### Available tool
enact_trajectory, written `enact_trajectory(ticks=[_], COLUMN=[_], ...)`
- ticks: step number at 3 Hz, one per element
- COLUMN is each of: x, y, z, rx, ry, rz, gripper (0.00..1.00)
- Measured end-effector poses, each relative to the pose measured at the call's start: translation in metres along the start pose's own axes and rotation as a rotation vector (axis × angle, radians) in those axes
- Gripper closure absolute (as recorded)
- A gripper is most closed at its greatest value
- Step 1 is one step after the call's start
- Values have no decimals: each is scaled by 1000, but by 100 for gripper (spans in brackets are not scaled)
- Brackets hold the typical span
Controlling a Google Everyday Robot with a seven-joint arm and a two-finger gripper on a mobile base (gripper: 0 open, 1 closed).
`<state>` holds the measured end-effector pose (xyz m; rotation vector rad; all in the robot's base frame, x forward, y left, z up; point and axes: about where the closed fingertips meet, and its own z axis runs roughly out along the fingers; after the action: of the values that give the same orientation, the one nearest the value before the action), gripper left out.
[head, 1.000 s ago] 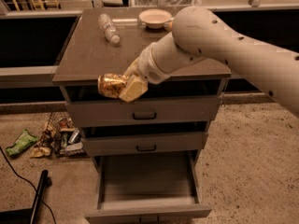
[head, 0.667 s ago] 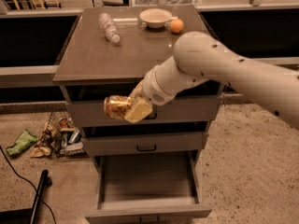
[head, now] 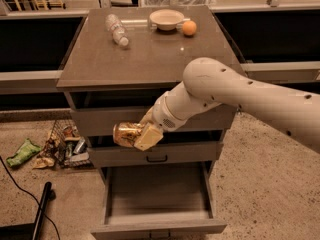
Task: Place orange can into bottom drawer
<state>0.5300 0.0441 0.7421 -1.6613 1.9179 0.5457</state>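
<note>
I see gripper [head: 142,135] clamped on orange can [head: 126,133], in front of cabinet's [head: 150,64] upper drawer fronts | bottom drawer [head: 157,194] pulled open at cabinet base | bottle [head: 116,29], bowl [head: 166,19], orange fruit [head: 189,28] on cabinet top | litter [head: 60,146] left of cabinet

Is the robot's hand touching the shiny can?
Touching. The camera view shows the gripper clamped around the orange can above the open bottom drawer.

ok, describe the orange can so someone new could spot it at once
Find the grey cabinet mid-frame, its bottom drawer pulled open. In front of the closed drawers, the arm's end effector holds the can on its side. It is shiny copper metal, unlike the round orange fruit and clear bottle on top.
</note>
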Motion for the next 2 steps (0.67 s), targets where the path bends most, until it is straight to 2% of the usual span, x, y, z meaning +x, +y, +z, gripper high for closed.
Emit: enact_trajectory(ticks=[1,2], x=[19,57], y=[4,19], z=[19,52], rx=[-3,12], ry=[13,20], rz=[42,94], gripper=[100,100])
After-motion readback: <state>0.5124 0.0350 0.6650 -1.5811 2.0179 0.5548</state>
